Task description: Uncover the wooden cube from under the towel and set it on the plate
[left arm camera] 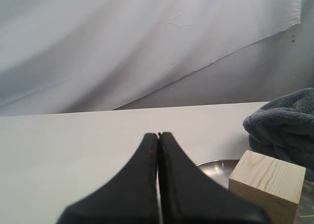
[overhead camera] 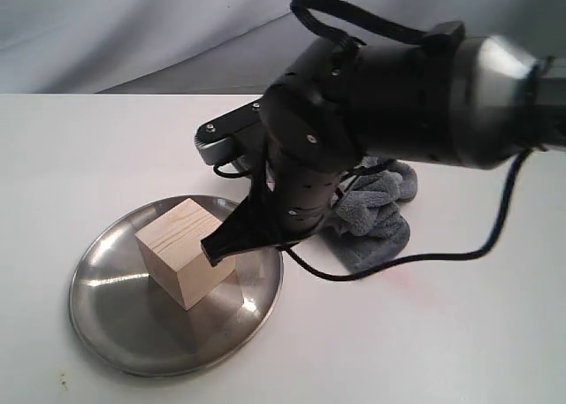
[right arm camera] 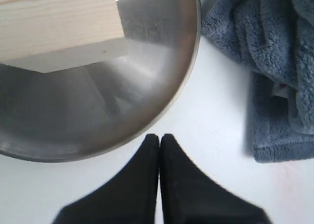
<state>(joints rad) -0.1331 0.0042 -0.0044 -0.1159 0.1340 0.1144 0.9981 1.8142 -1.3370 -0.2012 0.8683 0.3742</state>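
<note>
The wooden cube (overhead camera: 181,254) is pale tan pine with fine grain lines across its top face. It stands flat and fully uncovered on the plate (overhead camera: 115,333), one vertical edge turned toward the lower right of the exterior view. The plate, a round, shallow, shiny steel dish with a raised rim, fills the lower left of the frame. The towel (overhead camera: 376,218), fluffy blue-grey fleece, lies bunched in thick folds right of centre, against the plate's right rim.

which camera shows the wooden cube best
The exterior view: the wooden cube sits on the plate with three faces showing, only an edge masked by the right gripper. The left wrist view cuts off its bottom; the right wrist view catches only part of two faces.
</note>
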